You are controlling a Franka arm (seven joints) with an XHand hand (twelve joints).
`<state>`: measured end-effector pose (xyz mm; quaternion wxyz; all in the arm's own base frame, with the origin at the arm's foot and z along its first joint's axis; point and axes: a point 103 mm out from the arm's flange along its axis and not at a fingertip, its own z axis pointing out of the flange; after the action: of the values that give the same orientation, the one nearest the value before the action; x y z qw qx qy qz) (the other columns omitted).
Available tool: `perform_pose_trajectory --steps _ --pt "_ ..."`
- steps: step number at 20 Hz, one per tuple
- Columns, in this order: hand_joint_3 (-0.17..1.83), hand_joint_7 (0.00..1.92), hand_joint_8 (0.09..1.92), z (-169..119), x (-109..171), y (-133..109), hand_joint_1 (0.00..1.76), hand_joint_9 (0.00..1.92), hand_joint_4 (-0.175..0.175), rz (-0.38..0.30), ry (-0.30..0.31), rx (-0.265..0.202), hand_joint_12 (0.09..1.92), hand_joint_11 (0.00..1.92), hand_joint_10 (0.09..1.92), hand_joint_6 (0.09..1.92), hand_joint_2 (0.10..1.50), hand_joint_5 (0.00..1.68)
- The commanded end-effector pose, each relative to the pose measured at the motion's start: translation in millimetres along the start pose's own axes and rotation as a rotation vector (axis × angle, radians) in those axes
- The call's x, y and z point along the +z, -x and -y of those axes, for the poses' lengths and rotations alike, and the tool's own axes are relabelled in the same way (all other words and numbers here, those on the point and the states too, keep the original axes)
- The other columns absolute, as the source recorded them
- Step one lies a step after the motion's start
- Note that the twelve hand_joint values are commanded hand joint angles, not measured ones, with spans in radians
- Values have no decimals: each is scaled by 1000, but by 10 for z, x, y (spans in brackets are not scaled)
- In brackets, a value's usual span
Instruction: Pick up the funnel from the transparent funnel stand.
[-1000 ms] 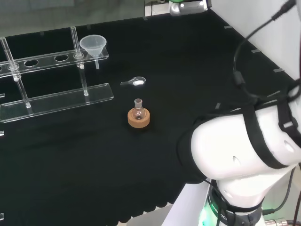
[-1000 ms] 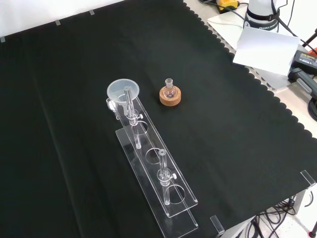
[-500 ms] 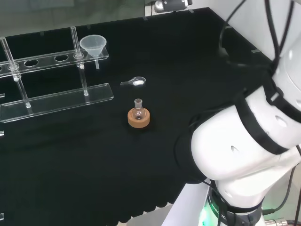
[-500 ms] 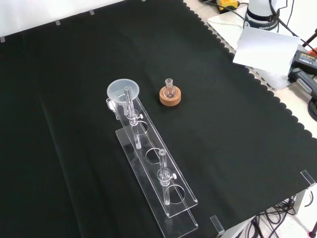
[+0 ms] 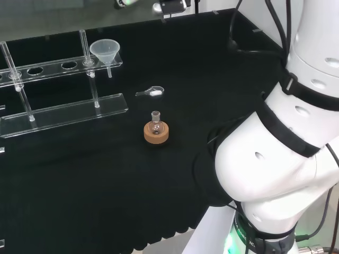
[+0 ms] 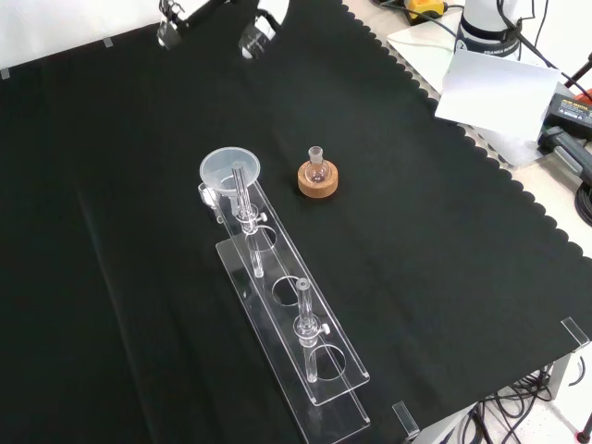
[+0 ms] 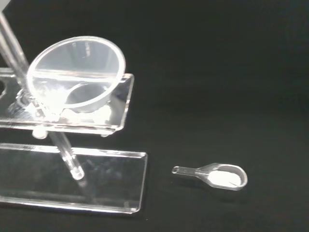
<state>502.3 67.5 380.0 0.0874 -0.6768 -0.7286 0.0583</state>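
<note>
funnel [image 5: 104, 51]: clear, cone-shaped with a wide round mouth facing up, sitting upright in the end hole of the stand's upper shelf, its thin stem hanging down through the hole toward the base plate.
funnel, front view [image 6: 228, 171]: sitting at the stand's far end, rim showing as a pale circle.
funnel, wrist view [image 7: 76, 72]: looking empty.
stand [image 5: 63, 108]: clear, lying long across the cloth; a flat base plate carrying an upper shelf with round holes on thin upright posts.
stand, front view [image 6: 287, 319]: running from the funnel toward the near edge.

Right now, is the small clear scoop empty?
No, the scoop holds a little white powder in its bowl, as the wrist view shows.
</note>
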Motion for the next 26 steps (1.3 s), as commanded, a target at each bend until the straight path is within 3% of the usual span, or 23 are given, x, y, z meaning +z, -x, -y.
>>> perform_pose_trajectory --steps 1,8,12,14,19,26 --pt "301 29 488 -337 374 -293 314 133 6 92 -97 -76 1366 120 669 87 967 143" --pt "297 0 428 -481 515 -535 525 33 39 150 -227 -77 1478 86 796 87 791 113" --pt "308 0 122 -569 609 -602 592 1 65 178 -300 -59 1541 94 664 87 739 23" --pt "309 0 87 -596 647 -612 611 0 68 186 -300 -59 1559 99 613 87 725 5" --pt "364 46 87 -641 674 -612 626 0 67 215 -315 -49 1568 164 846 87 676 0" --pt "442 23 149 -684 744 -591 644 0 64 243 -340 -27 1564 196 903 87 625 14"
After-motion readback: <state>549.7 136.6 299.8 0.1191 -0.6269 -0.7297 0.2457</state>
